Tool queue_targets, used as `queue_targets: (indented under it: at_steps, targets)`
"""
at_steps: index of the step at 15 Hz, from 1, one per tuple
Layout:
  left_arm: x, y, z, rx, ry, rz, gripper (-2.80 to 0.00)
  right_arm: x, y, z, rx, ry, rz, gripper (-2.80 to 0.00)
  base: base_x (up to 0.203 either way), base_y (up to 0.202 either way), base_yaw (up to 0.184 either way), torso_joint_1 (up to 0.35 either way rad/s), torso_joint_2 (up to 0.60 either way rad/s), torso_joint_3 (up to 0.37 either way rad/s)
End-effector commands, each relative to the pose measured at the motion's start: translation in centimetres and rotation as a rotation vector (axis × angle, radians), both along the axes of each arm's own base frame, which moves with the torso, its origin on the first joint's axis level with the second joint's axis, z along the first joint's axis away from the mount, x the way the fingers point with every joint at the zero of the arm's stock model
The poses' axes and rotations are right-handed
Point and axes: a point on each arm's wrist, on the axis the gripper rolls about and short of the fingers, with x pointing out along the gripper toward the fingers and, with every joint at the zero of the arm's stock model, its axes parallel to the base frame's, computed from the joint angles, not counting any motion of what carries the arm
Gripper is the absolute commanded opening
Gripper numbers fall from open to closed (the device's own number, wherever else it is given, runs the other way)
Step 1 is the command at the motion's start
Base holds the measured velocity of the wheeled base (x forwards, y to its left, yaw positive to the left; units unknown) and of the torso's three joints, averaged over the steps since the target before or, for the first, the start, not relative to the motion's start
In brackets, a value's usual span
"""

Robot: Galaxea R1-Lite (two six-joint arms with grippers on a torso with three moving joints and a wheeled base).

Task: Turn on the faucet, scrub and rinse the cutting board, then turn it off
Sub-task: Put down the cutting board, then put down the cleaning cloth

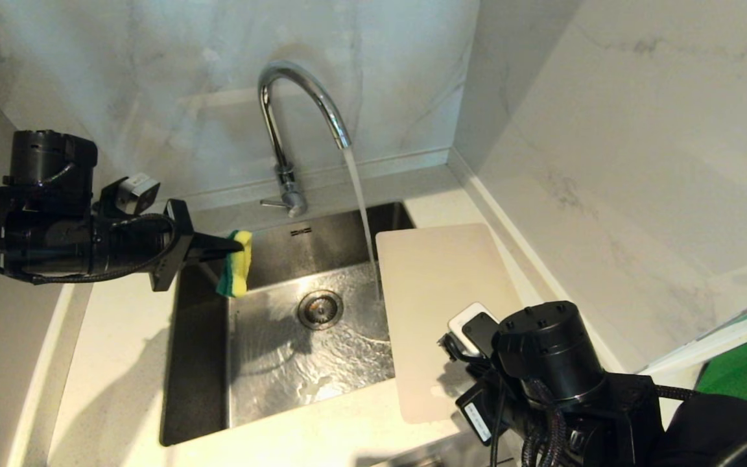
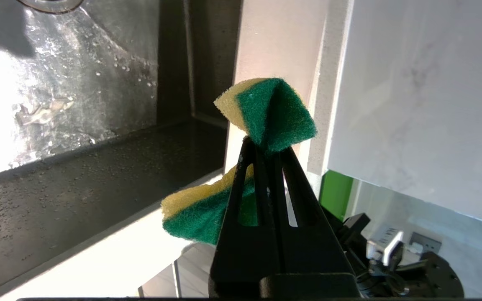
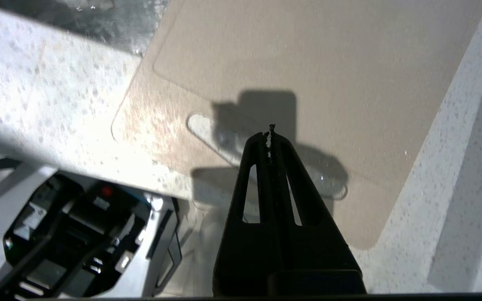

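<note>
Pincer left (image 1: 234,245), mid-left of frame, pinches my sponge (image 1: 236,264) clear of the stream; right pincer (image 3: 269,136), closed empty, hovers over the board (image 1: 438,305) slot.

Chrome faucet (image 1: 296,110) running; cream cutting board (image 1: 438,311) flat beside sink.

**A:** so where's each cam sitting?

**B:** head cam is up high, tilted forward and down on the sink (image 1: 283,363) and desk (image 1: 120,363); faucet (image 1: 289,130) at 12 o'clock, arms at 9 and 5.

**A:** and the wrist ones?

**B:** left wrist cam rides behind the left hand (image 2: 268,144), close, looking along it over the sink toward the far wall. Right wrist cam looks steeply down past the right hand (image 3: 269,136), really near the cutting board (image 3: 308,62).

**A:** overlap?

**B:** head shares the wet basin with left, board with right.
</note>
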Motion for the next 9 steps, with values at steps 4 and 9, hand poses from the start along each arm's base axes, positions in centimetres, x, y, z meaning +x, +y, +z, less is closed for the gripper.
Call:
queue_targets:
  at_steps: [4,9]
  targets:
    - [-0.4,-0.5,-0.1,0.026,0.018,0.028,-2.80,1.8,1.6,2.3,0.204,-0.043,-0.052,-2.80,0.000,0.000,0.000,0.000,0.00,0.000]
    - [-0.4,-1.1,0.5,0.042,0.020,0.030,-2.80,2.8,2.3,3.6,0.297,-0.048,-0.010,-2.80,0.000,0.000,0.000,0.000,0.00,0.000]
